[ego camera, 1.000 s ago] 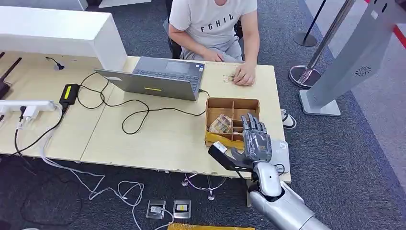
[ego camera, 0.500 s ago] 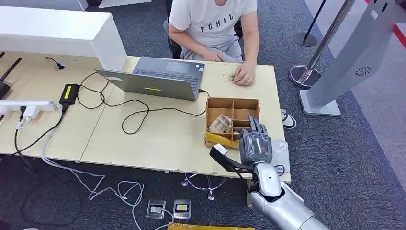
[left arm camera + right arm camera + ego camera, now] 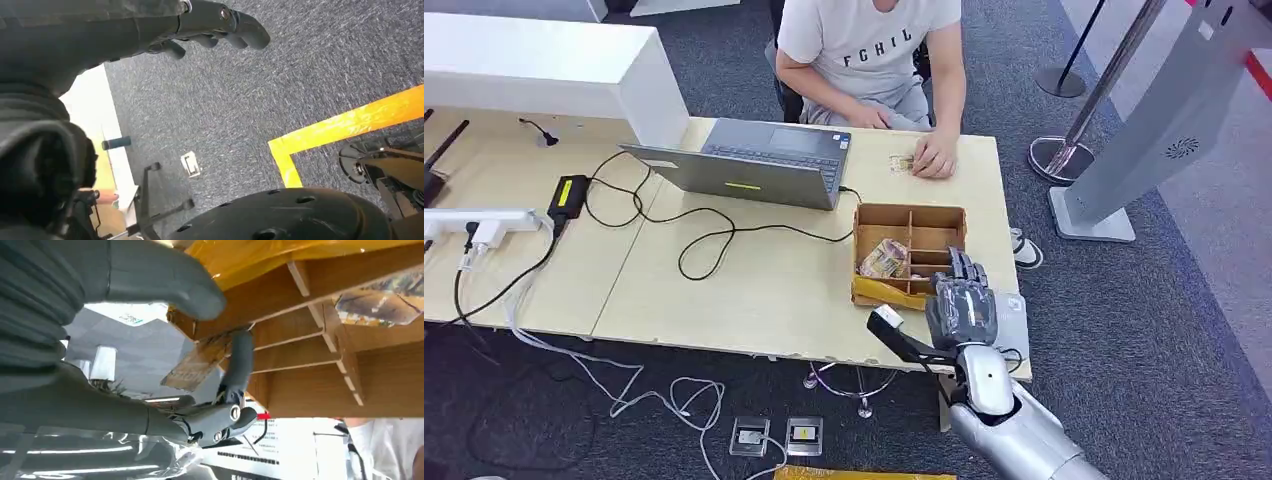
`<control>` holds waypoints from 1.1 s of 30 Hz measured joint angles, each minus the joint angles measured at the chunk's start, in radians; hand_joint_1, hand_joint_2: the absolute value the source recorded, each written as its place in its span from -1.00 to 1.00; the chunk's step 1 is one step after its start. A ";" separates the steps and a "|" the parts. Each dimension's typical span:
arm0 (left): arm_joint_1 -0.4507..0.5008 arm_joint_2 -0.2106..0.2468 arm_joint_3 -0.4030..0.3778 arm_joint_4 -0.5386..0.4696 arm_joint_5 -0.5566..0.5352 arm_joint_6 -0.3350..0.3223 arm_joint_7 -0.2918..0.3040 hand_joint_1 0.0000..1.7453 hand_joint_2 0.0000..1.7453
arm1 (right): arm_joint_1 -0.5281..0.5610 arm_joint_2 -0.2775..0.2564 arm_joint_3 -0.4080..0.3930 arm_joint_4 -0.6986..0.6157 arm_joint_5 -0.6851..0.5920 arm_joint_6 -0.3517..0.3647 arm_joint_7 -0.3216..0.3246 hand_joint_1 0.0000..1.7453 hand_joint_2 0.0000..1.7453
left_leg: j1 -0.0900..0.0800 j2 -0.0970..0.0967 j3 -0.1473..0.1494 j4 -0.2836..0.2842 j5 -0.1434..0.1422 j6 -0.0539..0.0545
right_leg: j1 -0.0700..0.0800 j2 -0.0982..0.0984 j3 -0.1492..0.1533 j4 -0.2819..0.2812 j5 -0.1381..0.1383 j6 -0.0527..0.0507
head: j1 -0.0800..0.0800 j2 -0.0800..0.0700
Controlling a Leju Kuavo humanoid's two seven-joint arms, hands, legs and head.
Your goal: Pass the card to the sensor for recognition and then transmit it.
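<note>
Currently the card (image 3: 197,365) is pinched between the thumb and a finger of the right hand (image 3: 961,305), just beside the wooden box (image 3: 909,250) on the counter (image 3: 754,290), presumably freeing it for scanning. Left hand (image 3: 210,30) hangs empty, fingers curled.

— Where is the card (image 3: 196,363)?
— At the wooden compartment box (image 3: 910,252), brown and worn, tilted at the near corner, pinched between the right hand's (image 3: 961,306) thumb and a dark finger

— And the sensor?
— Can't tell
</note>
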 joint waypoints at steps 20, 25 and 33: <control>0.000 -0.005 0.001 0.001 -0.021 -0.001 -0.006 -1.00 -1.00 | 0.002 0.002 -0.024 -0.011 0.004 -0.003 -0.014 -1.00 1.00 | 0.000 0.000 0.000 0.000 0.000 0.000 | 0.000 0.000 0.000 0.000 0.000 0.000 | 0.000 0.000; 0.000 -0.005 0.002 0.002 -0.024 -0.001 -0.006 -1.00 -1.00 | 0.001 0.001 -0.034 -0.011 0.004 -0.005 -0.001 -1.00 1.00 | 0.000 0.000 0.000 0.000 0.000 0.000 | 0.000 0.000 0.000 0.000 0.000 0.000 | 0.000 0.000; 0.000 -0.004 0.002 0.003 -0.024 -0.001 -0.006 -1.00 -1.00 | 0.002 0.001 -0.041 -0.011 0.006 0.002 0.011 -1.00 1.00 | 0.000 0.000 0.000 0.000 0.000 0.000 | 0.000 0.000 0.000 0.000 0.000 0.000 | 0.000 0.000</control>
